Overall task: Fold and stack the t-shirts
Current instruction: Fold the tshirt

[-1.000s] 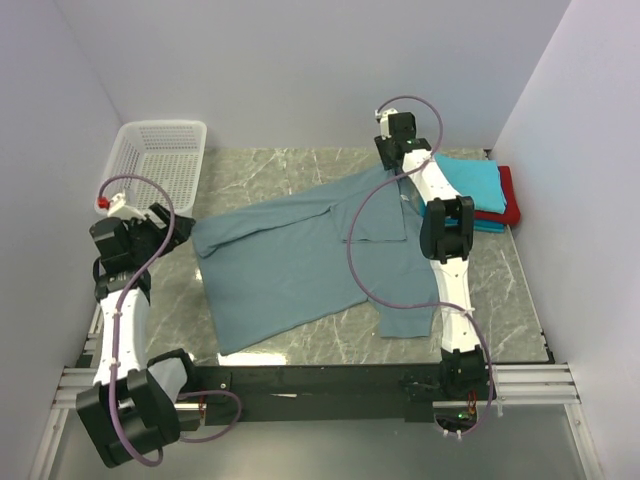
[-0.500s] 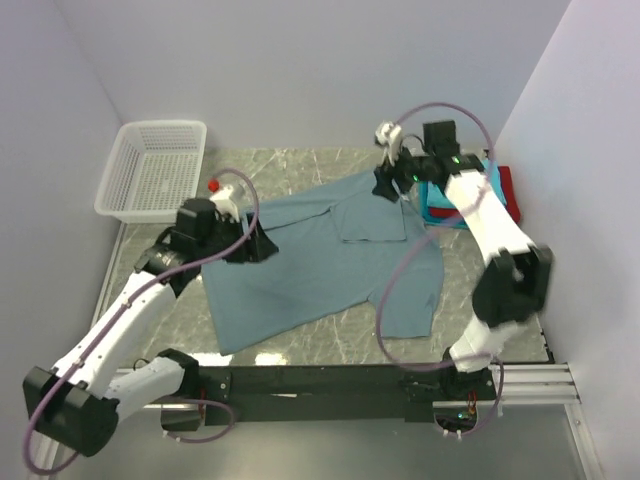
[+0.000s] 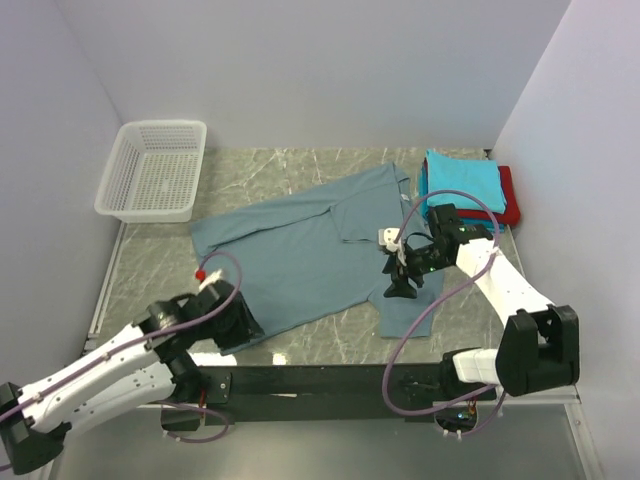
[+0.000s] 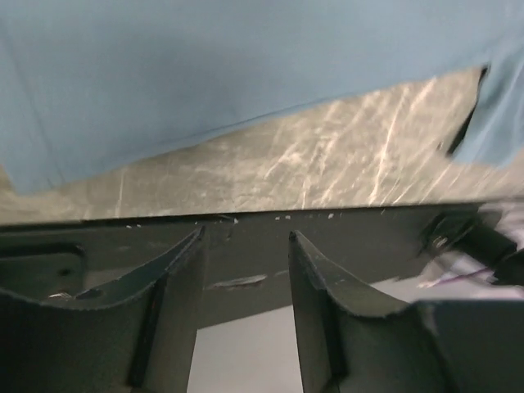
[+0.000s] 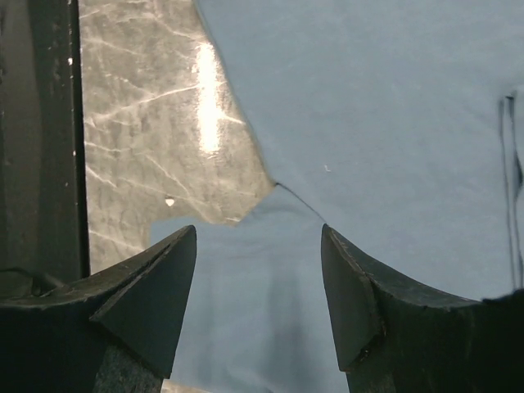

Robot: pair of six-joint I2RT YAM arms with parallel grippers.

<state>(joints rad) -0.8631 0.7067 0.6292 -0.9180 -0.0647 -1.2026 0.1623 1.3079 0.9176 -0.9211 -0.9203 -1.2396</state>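
A large grey-blue t-shirt (image 3: pixel 300 255) lies spread flat on the marble table, with its hem toward the near left. The hem (image 4: pixel 246 106) also shows in the left wrist view. My left gripper (image 3: pixel 245 322) hovers at the near edge by the hem's left corner. In its own view the left gripper (image 4: pixel 246 237) is partly open over the black front rail with nothing between its fingers. My right gripper (image 3: pixel 399 290) is over the shirt's right sleeve (image 5: pixel 270 270). The right gripper (image 5: pixel 259 233) is open and holds nothing. A folded turquoise t-shirt (image 3: pixel 460 180) lies on a red one (image 3: pixel 509 196) at the back right.
A white mesh basket (image 3: pixel 155 170) stands at the back left. White walls close the table on three sides. The black front rail (image 4: pixel 344 237) runs along the near edge, just past the hem. Purple cables loop off both arms.
My left arm swung back from over the shirt's left part to the near edge and its jaws narrowed. My right arm came forward from the shirt's back edge to the right sleeve with its jaws wider.
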